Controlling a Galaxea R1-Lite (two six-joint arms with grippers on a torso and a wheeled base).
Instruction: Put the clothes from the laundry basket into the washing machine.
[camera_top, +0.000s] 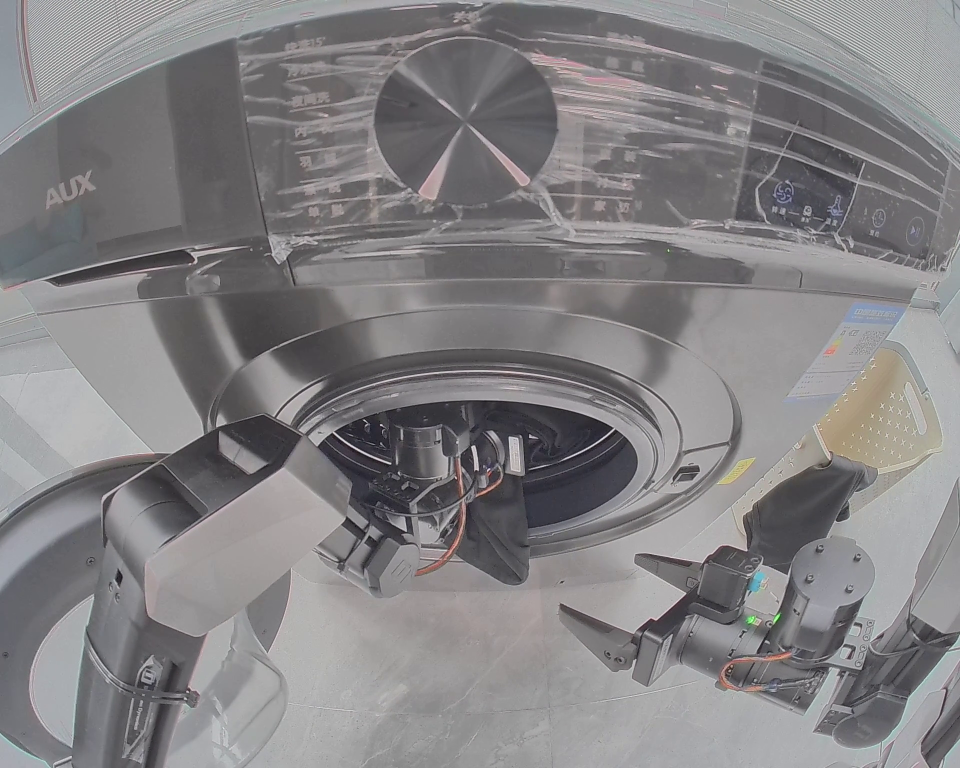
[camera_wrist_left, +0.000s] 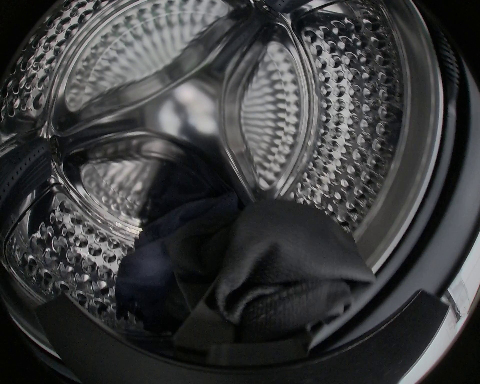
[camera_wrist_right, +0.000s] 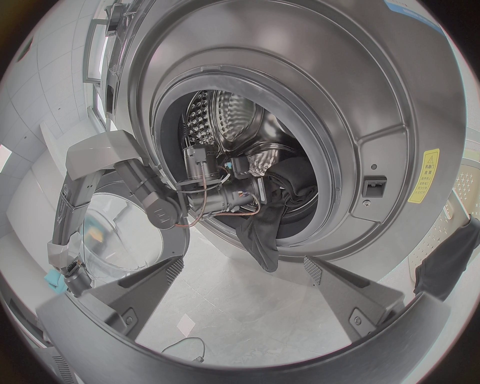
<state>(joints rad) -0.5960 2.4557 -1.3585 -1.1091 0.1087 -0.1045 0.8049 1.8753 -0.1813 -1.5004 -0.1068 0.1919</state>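
Observation:
The washing machine (camera_top: 700, 340) stands with its round opening uncovered. My left gripper (camera_top: 497, 452) is inside the opening, just past the rim, and nearly closed; its dark fingers (camera_wrist_left: 60, 320) stand close together over the clothes. A dark grey garment (camera_wrist_left: 285, 265) lies at the front of the drum beside a navy one (camera_wrist_left: 145, 275). Part of the dark cloth (camera_top: 500, 535) hangs out over the rim. My right gripper (camera_top: 625, 598) hovers open and empty above the floor, right of the opening. Another dark garment (camera_top: 805, 505) drapes over the cream laundry basket (camera_top: 895, 415).
The machine's door (camera_top: 60, 600) with its glass bowl swings open at the left, beside my left arm. Pale tiled floor (camera_top: 480, 660) spreads below the opening. The perforated steel drum (camera_wrist_left: 360, 100) has room behind the clothes. The basket leans against the machine's right side.

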